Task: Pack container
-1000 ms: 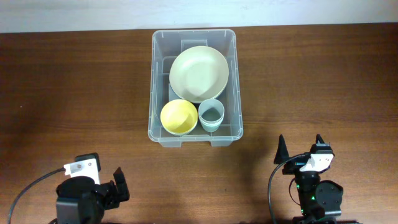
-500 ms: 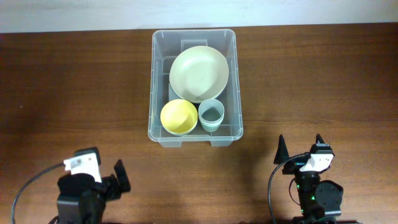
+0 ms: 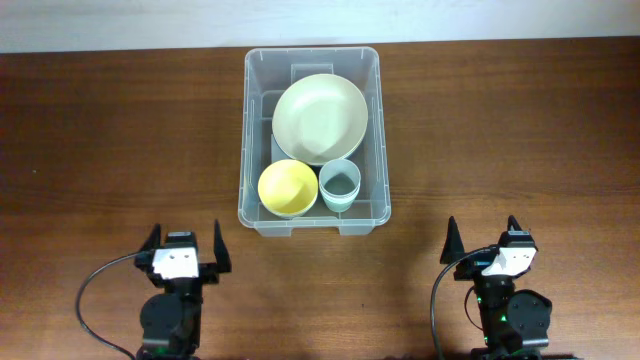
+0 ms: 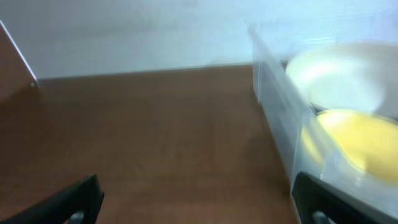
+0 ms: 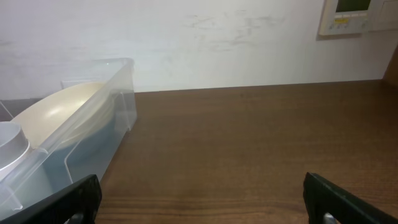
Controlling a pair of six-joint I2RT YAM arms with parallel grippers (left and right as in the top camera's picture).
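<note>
Both claws sat spread wide and empty as we looked down from overhead. Our left gripper was at about 7 o'clock on the dark wooden table, and our right gripper at about 5 o'clock. Each pointed its two dark fingers toward 12 o'clock, well apart from the container.

That clear plastic bin stood toward 12 o'clock of the table's middle, its long side running from 12 to 6. Inside it, we saw a large pale bowl filling the 12 o'clock end. A yellow bowl sat at 7 o'clock and a pale blue-grey cup at 5 o'clock, just beside each other.

Our left wrist view was blurred. We made out the bin's wall at 3 o'clock, with the yellow bowl and the pale bowl behind it, and only bare wood between the fingertips.

Our right wrist view showed the bin at 9 o'clock. High at 1 o'clock, on the white wall, hung a pale control panel with a small display, its writing too small for us to read.
</note>
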